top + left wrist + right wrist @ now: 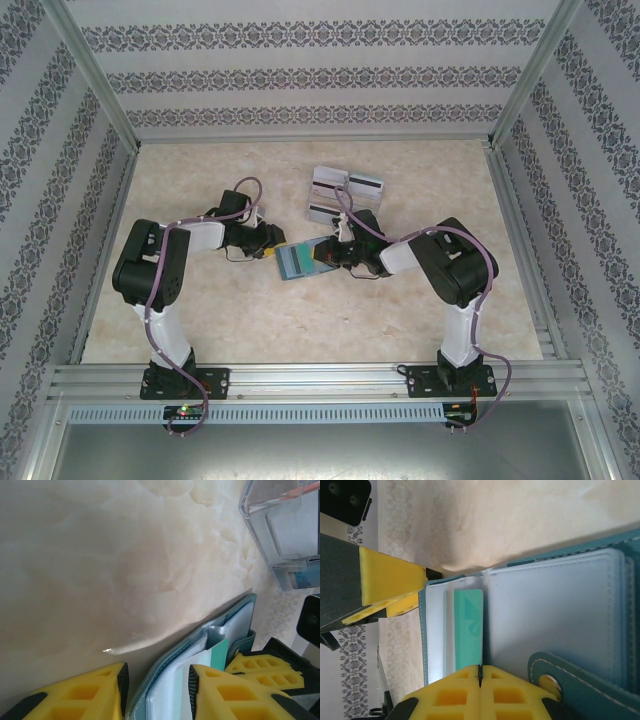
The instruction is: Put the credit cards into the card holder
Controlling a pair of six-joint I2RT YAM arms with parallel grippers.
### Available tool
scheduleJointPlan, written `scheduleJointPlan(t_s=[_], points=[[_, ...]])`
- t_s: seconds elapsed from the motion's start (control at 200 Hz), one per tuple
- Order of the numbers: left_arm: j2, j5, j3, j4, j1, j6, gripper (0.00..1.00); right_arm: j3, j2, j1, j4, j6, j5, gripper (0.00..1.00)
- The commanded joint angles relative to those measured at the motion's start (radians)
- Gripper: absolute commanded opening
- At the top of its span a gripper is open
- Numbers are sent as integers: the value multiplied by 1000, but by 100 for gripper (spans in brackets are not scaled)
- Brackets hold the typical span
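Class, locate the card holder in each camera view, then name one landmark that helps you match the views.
Top external: card holder, near the picture's centre.
Left wrist: card holder, bottom right, edge-on.
Right wrist: card holder, open, right side.
Shared landmark: teal card in its sleeve.

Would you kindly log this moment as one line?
card holder open | teal card tucked inside | right fingers pinch teal card's end | left fingers straddle holder edge

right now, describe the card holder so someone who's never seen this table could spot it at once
On the pale marble-look table, look in the middle, between the left gripper and the right gripper. The card holder is open there. Unlike the white-grey striped cards beyond it, it is a teal-blue wallet with clear sleeves and a snap strap.
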Motion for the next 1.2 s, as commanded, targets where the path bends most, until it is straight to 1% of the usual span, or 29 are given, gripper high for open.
scheduleJointPlan(t_s=[0.0, 0.13, 0.205, 0.3, 0.435, 0.669, 0.839, 1.024, 1.194], points=[[-55, -45, 3, -108, 21, 49, 39, 11, -2, 14, -71, -47, 13, 0], [-99, -54, -6, -175, 36, 69, 37, 19, -7, 16, -88, -59, 20, 0], [-123, -62, -13, -216, 34, 74, 31, 21, -8, 17, -93, -62, 23, 0], [-145, -86, -14, -278, 27, 89, 28, 26, -9, 19, -100, -66, 25, 0], [-125, -52, -39, -278, 20, 72, 19, 37, -11, 26, -122, -80, 31, 0], [-95, -22, -48, -190, 16, 23, 18, 51, -15, 36, -156, -97, 39, 0], [-70, -14, -25, -179, 10, 18, 18, 62, -20, 43, -180, -110, 46, 0], [-29, 1, -26, -137, 5, 7, 16, 91, -20, 62, -217, -137, 37, 0], [-26, -2, -28, -129, 5, 3, 15, 109, -18, 72, -245, -155, 30, 0]])
